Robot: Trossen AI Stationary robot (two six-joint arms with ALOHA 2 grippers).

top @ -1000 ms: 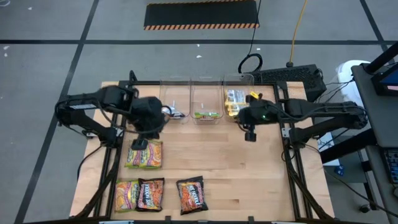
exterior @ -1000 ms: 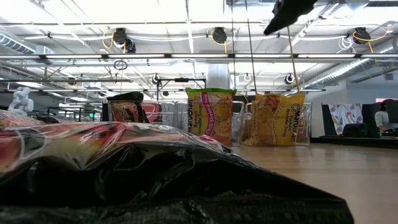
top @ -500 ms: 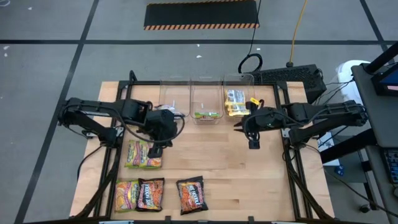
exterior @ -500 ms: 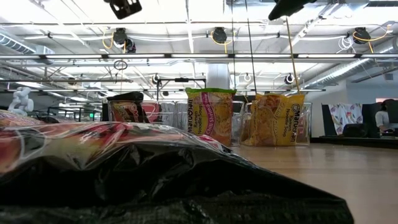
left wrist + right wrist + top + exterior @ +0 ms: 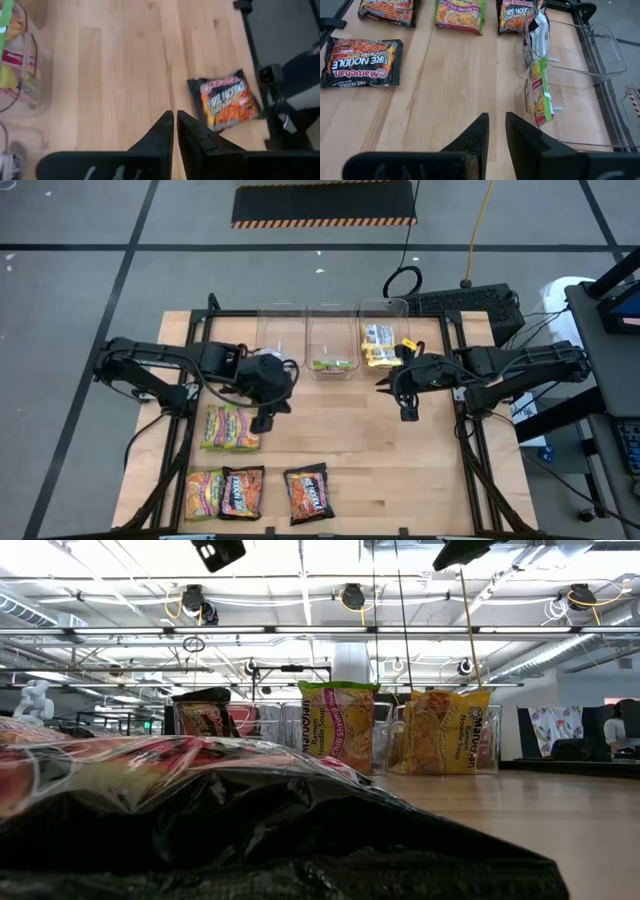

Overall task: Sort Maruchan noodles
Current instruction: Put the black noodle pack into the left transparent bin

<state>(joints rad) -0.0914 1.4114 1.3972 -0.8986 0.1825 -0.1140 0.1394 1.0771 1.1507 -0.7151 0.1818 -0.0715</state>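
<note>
the left tool [image 5: 263, 423], nearly closed and empty, has edged right at centre-left; the right tool [image 5: 408, 412], slightly open and empty, stayed. noodle packets [image 5: 231, 428] lie lower left on the counter [image 5: 380, 470].

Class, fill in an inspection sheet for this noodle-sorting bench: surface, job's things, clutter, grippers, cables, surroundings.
Surface: wooden table, mostly bare.
Job's things: loose noodle packets at front left; three clear bins at the back, packets inside them.
Clutter: nothing seen.
Grippers: left gripper shut, empty, above the table; right gripper slightly open, empty.
Cables: yellow cable and black cable on the floor behind.
Surroundings: striped floor mat; ceiling lights.
</note>
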